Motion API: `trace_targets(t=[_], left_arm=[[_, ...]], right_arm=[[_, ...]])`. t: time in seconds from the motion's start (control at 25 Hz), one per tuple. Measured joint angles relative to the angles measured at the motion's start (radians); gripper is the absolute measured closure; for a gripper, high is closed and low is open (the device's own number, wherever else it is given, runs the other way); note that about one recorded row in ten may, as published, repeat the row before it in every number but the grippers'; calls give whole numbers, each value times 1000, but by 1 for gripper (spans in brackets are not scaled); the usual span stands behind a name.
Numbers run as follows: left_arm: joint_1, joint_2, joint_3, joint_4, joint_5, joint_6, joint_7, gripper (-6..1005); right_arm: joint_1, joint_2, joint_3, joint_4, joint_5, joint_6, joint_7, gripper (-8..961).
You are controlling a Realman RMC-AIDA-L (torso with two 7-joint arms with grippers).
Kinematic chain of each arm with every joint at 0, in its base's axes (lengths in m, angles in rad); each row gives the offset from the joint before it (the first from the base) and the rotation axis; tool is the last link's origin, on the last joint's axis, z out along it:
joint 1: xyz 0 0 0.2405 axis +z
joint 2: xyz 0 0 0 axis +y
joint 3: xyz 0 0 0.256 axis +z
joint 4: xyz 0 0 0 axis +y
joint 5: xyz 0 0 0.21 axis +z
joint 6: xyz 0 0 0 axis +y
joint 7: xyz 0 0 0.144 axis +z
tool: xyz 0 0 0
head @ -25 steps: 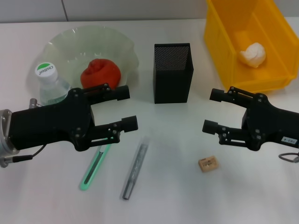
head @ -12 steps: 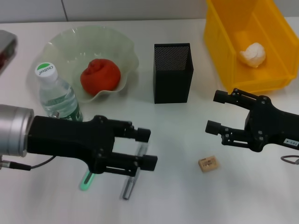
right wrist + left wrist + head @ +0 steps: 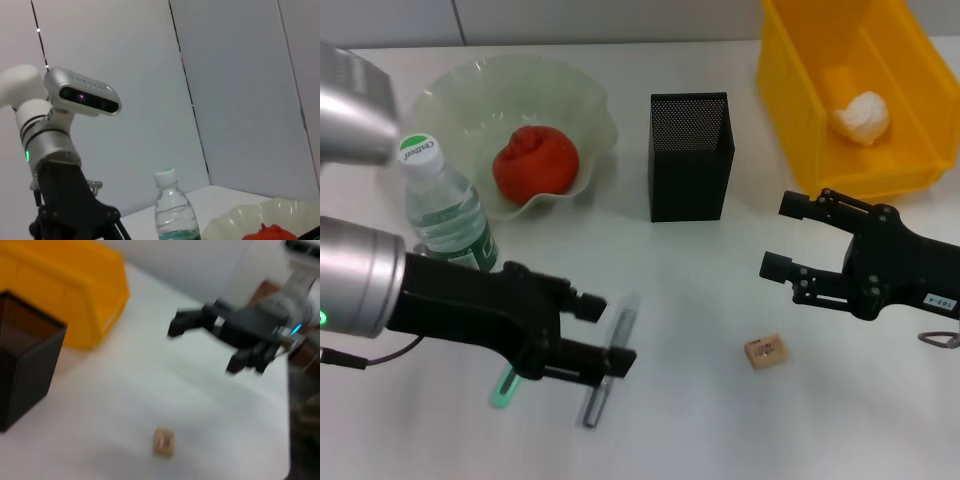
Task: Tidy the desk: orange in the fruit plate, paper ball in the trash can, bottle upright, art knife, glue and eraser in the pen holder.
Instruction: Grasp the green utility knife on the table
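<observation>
In the head view, the orange [image 3: 535,160] is seen lying in the fruit plate [image 3: 582,95] at the upper left of the frame, and the paper ball [image 3: 861,117] inside the trash can [image 3: 800,110] at the upper right. The bottle [image 3: 442,205] is found upright just beside the plate, at its lower left. Three parts of the task are therefore judged done.

Nothing is visible inside the pen holder [image 3: 690,155], which stands at the upper centre, so three items are left. The art knife [image 3: 504,387] and the glue [image 3: 610,360] lie side by side on the desk [image 3: 700,300] at the lower centre-left, the knife mostly hidden. The eraser [image 3: 765,351] lies apart from them, lower right of centre.

The left gripper [image 3: 605,335] is held over the glue, with its fingers spread wide, one across the stick and the other to the left of it; nothing is held. A grasp of the glue is judged to be the step in hand. The right gripper [image 3: 790,238] is seen at the right, above the eraser, parted wide and empty.
</observation>
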Motion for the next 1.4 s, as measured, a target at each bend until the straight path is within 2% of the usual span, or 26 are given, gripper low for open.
trace_targets(t=[0.08, 0.12, 0.28, 0.48, 0.72, 1.04, 1.4], left_arm=[[-3, 0, 51, 80, 89, 2, -92, 288], [-3, 0, 51, 80, 89, 2, -92, 288], [-29, 0, 160, 199, 212, 19, -230, 289], [-79, -1, 200, 223, 267, 32, -310, 289], [-102, -2, 202, 223, 292, 16, -343, 290], [-121, -2, 211, 225, 343, -16, -404, 291], [-191, -8, 348, 237, 506, -28, -581, 292]], right_arm=[[1, 0, 0, 2, 0, 1, 0, 126], [1, 0, 0, 2, 0, 1, 0, 126], [3, 1, 4, 2, 1, 11, 0, 126], [11, 2, 31, 2, 4, 12, -1, 127], [22, 3, 35, 6, 6, 9, -23, 127], [29, 2, 18, 54, -19, -27, -202, 127], [46, 4, 17, 92, -15, -16, -224, 127]])
